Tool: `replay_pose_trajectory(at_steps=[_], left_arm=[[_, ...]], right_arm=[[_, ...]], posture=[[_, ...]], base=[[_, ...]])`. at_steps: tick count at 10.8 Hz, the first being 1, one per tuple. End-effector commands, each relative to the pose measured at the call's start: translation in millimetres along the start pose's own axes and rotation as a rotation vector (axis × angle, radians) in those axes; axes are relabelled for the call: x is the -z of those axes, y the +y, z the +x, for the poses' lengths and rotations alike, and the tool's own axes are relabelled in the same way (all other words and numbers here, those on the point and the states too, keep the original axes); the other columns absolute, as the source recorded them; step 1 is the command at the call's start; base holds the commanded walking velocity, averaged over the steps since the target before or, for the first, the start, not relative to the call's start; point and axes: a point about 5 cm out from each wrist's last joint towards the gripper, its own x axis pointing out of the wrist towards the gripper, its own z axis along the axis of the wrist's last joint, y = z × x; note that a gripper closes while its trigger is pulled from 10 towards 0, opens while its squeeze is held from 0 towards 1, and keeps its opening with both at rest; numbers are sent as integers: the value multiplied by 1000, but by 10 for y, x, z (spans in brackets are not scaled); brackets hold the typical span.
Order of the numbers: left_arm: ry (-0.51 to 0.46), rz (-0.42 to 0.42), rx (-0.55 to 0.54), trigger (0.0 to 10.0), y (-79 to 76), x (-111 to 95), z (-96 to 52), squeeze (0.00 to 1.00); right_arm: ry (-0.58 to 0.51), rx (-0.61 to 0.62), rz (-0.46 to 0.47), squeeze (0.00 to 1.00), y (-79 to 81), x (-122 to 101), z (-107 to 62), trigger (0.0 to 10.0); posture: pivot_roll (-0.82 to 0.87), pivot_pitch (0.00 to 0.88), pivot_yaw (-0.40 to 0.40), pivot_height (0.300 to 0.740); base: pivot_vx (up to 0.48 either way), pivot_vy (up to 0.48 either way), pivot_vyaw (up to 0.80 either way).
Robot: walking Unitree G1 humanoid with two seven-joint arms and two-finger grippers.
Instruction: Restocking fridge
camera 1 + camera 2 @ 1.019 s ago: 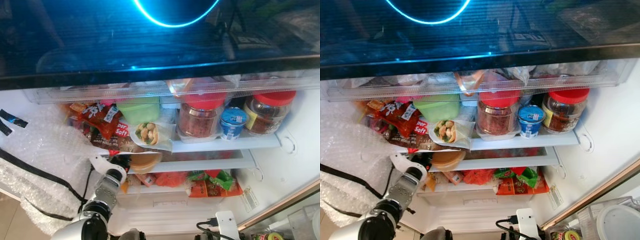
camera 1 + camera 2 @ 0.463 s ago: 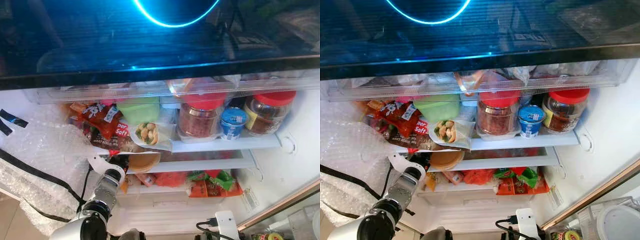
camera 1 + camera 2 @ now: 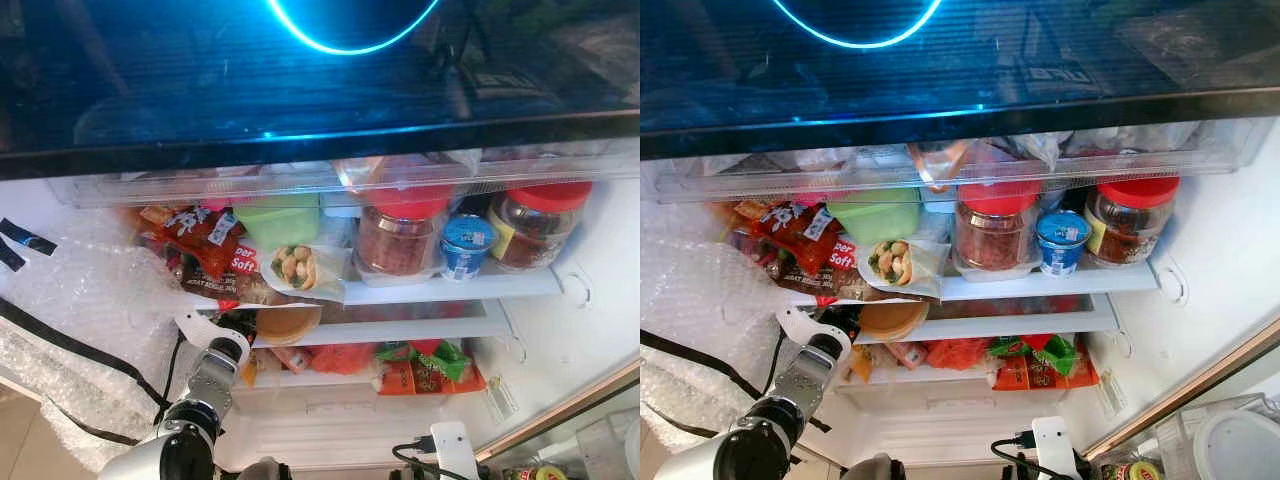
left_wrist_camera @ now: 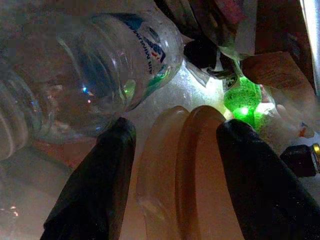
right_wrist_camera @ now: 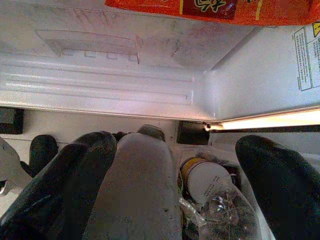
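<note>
Both grippers sit spread: the left gripper [image 4: 175,170] straddles the tan container [image 3: 288,323] on the fridge's middle shelf [image 3: 420,327], probably to seat it, while the right gripper [image 5: 175,190] hangs low, holding nothing.

White fridge shelf [image 3: 450,290] with two red-lidded jars [image 3: 402,238], blue-lidded cup [image 3: 466,246], wrapped sandwich [image 3: 296,267], snack packets [image 3: 205,240].

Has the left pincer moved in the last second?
No. The left pincer still straddles the tan lidded container on the fridge's middle shelf; its white wrist bracket sits at the same spot against that shelf's edge.
</note>
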Motion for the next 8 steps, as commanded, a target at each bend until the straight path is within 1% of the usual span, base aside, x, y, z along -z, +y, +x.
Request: replay_pose_trajectory(at_steps=[1,4,5,8], left_arm=[[16,10,11,10000,29,24,-30,0],[55,20,73,10000,58,133,-113,0],[63,28,74,10000,75,152,-131,0],[63,37,85,10000,123,137,-194,0]], right_arm=[[89,-6,10,0,23,229,-47,10000],[87,-7,6,0,19,219,-44,10000],[86,-7,7,0,18,216,-43,10000],[85,-6,7,0,14,214,-43,10000]], posture=[[-8,57,62,670],[-3,56,61,670],[-3,56,63,670],[-3,53,64,670]], base=[[0,0,0],[0,0,0],[0,0,0],[0,0,0]])
